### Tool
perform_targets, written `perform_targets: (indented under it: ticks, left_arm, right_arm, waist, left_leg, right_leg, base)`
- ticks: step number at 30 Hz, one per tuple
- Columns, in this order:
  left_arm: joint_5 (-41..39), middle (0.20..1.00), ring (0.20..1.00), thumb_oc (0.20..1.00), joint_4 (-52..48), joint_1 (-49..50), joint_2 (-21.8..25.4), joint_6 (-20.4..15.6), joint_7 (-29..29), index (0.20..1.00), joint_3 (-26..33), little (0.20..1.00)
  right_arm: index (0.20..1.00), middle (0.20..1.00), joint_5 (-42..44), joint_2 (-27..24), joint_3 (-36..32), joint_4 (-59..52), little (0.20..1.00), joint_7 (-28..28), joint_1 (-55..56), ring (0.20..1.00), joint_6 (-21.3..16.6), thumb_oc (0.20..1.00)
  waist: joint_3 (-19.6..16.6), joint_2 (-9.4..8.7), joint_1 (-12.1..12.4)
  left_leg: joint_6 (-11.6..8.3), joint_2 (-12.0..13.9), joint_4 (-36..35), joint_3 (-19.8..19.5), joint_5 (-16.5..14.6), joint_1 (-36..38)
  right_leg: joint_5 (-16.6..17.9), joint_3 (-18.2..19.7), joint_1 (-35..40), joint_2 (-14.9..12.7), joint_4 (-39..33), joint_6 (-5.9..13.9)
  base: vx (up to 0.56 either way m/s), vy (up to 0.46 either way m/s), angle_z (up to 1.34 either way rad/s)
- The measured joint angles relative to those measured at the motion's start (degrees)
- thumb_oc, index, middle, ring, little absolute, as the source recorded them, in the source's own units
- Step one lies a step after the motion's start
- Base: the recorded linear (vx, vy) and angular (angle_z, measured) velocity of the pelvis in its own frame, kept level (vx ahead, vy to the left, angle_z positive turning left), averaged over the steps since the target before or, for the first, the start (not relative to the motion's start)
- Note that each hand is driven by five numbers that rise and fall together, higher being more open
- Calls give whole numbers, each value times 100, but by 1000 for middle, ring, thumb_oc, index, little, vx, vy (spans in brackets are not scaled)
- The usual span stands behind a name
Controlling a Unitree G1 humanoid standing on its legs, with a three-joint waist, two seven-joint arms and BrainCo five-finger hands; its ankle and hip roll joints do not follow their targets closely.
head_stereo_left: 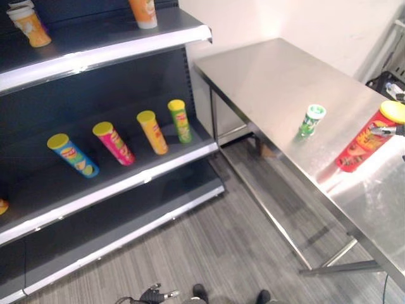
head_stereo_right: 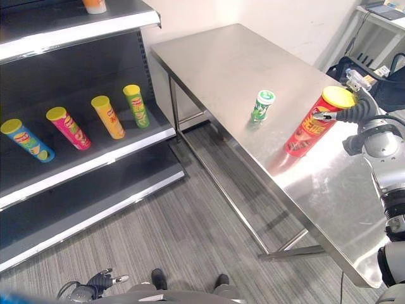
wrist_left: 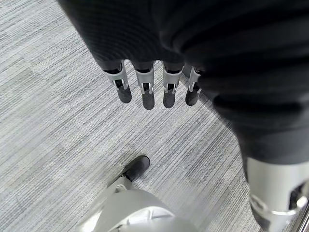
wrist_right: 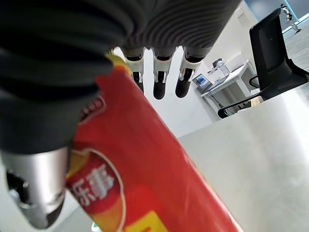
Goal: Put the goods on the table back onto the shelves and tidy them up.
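Right wrist view: red printed can (wrist_right: 145, 159).

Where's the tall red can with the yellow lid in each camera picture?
Left eye view: red can at the right edge, on the steel table.
Right eye view: upper right, at the right hand.
Left wrist view: not in it.
Right wrist view: beside the straight fingers, very close.
Shared landmark: small green can, left of it.
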Motion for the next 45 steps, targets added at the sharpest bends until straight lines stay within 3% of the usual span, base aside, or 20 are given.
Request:
perform_targets:
  ticks: [6,7,8,9,18,23,25,28,30,32,33,34,35,37,39,41,42,43,44,45]
  left_arm:
    - [0,1000,1000,1000,1,6,0,0,-1,1000,0,1000]
    - [0,1000,1000,1000,2,10,0,0,-2,1000,0,1000]
    - [0,1000,1000,1000,1,12,0,0,-4,1000,-1,1000]
    - [0,1000,1000,1000,-2,6,0,-1,-7,1000,-1,1000]
    - [-1,1000,1000,1000,-5,61,1,0,-18,1000,7,1000]
    - [0,1000,1000,1000,-49,78,-4,2,-26,1000,259,1000]
    - [2,1000,1000,1000,-170,143,-17,-5,-20,1000,454,1000]
    - [-1,1000,1000,1000,-293,279,-18,1,-2,1000,482,1000]
    - [-52,1000,1000,1000,-396,175,-19,1,5,1000,602,1000]
    - [-240,1000,1000,1000,-502,13,-49,-26,13,1000,688,1000]
    - [-331,1000,1000,1000,-483,-105,-114,-15,9,1000,715,1000]
    - [-388,1000,1000,1000,-463,-97,-177,-3,1,1000,692,1000]
    - [-388,1000,1000,1000,-465,-66,-191,0,0,1000,686,1000]
    - [-386,1000,1000,1000,-325,74,-182,14,7,1000,675,1000]
    - [-378,1000,1000,1000,-340,143,-184,7,5,1000,663,1000]
    - [-362,1000,1000,1000,-451,94,-189,5,12,1000,561,1000]
    - [-331,1000,1000,1000,-555,128,-226,-6,1,1000,431,1000]
    - [-310,1000,1000,1000,-537,73,-268,-17,0,1000,395,1000]
    - [-287,1000,1000,1000,-465,-44,-168,1,3,1000,384,1000]
    - [-152,1000,1000,1000,-332,-269,-63,3,2,1000,371,1000]
  right_arm:
    - [1000,1000,2,0,35,1,1000,133,-26,1000,58,1000]
    - [702,702,3,0,78,6,702,141,-51,702,61,702]
    - [529,529,3,-1,156,6,529,153,-105,529,62,529]
    - [200,200,3,-1,238,4,200,196,-179,200,63,200]
    - [200,200,-13,-3,245,-344,200,222,-67,200,72,200]
    - [200,200,-256,27,-1286,-2078,200,95,1723,200,-72,200]
    - [200,200,-482,301,-2365,-2734,200,-153,2466,200,-123,200]
    - [200,200,-620,452,-2629,-3124,200,-401,2442,200,-180,200]
    - [200,200,-702,481,-2702,-3505,200,-550,2428,200,-292,200]
    - [200,200,-729,524,-2817,-3870,200,-569,2460,200,-356,200]
    - [200,200,-749,478,-2843,-4016,200,-563,2449,200,-383,200]
    - [200,200,-845,624,-2841,-4125,200,-557,2330,200,-478,200]
    - [200,200,-857,641,-2839,-4160,200,-557,2312,200,-506,200]
    - [200,200,-859,667,-2818,-4167,200,-556,2253,200,-515,200]
    - [200,200,-872,656,-2854,-4152,200,-548,2300,200,-507,200]
    - [200,200,-920,624,-3037,-4082,200,-545,2540,200,-541,200]
    - [200,200,-921,506,-3067,-4063,200,-539,2599,200,-468,200]
    - [200,200,-923,410,-3125,-4090,200,-534,2656,200,-471,200]
    - [200,200,-961,693,-3139,-4107,200,-547,2678,200,-471,200]
    - [200,200,-1037,849,-3120,-4143,200,-521,2752,200,-430,200]
  waist:
    - [-13,-17,3]
    - [-16,-20,0]
    - [-21,-25,-9]
    - [-28,-37,-9]
    - [-52,-76,8]
    - [-57,-57,1]
    - [-52,-44,-28]
    - [-49,0,-26]
    - [21,-11,16]
    - [158,-101,66]
    - [212,-137,30]
    - [253,-185,153]
    - [257,-182,168]
    - [268,-174,155]
    - [305,-128,65]
    - [297,-35,-207]
    - [215,234,-315]
    - [226,361,-298]
    - [233,218,-320]
    - [207,31,-316]
  left_leg:
    - [4,0,0,-3,3,8]
    - [4,1,0,-2,3,11]
    - [4,4,0,-1,4,12]
    - [-5,9,0,-4,11,13]
    - [-7,19,0,-15,22,8]
    - [-12,23,1,-69,43,-36]
    - [-33,34,1,-201,76,-104]
    - [-92,89,8,-244,117,-146]
    - [-151,192,501,-478,120,-562]
    - [-434,238,898,-661,287,-1009]
    - [-700,404,969,-380,175,-1054]
    - [-696,758,1121,76,128,-1055]
    - [-698,983,1168,236,132,-996]
    - [-762,1586,1162,304,123,-839]
    - [-879,1942,971,334,197,-589]
    - [-970,1942,886,396,177,-602]
    - [-784,1870,760,464,334,-523]
    - [-868,1815,721,485,266,-475]
    - [-981,1573,617,570,291,-439]
    - [-735,1083,638,605,138,-457]
  right_leg:
    - [2,-3,9,1,0,-2]
    - [2,-2,10,1,0,-3]
    - [3,-1,12,3,0,-3]
    - [4,-2,13,8,0,-5]
    - [5,-8,10,18,0,-7]
    - [-16,-90,21,36,1,-20]
    - [-38,-184,28,56,0,-46]
    - [-57,-173,35,154,-1,-64]
    - [-109,-321,-43,262,49,-172]
    - [-186,-533,-69,214,23,-302]
    - [-113,-757,-86,157,-38,-432]
    - [-108,-860,-103,179,-33,-464]
    - [-150,-909,-80,197,-29,-528]
    - [-83,-1045,-63,188,58,-484]
    - [-39,-1159,-74,51,131,-418]
    - [-4,-1535,8,-96,188,-306]
    - [52,-1544,-18,-160,221,-104]
    - [110,-1535,-25,-192,213,52]
    - [201,-1559,-9,-476,227,119]
    - [300,-1498,-78,-990,383,161]
  base:
    - [0,0,0]
    - [0,0,0]
    - [0,0,0]
    - [0,0,0]
    - [-2,-3,0]
    - [-50,-70,7]
    - [-36,-109,20]
    - [-91,-123,9]
    - [-127,-118,51]
    - [-1,39,77]
    - [31,172,71]
    - [39,232,59]
    - [21,181,42]
    - [-17,245,36]
    - [44,405,38]
    - [115,378,80]
    - [170,431,62]
    - [235,589,37]
    - [179,472,32]
    - [159,445,43]
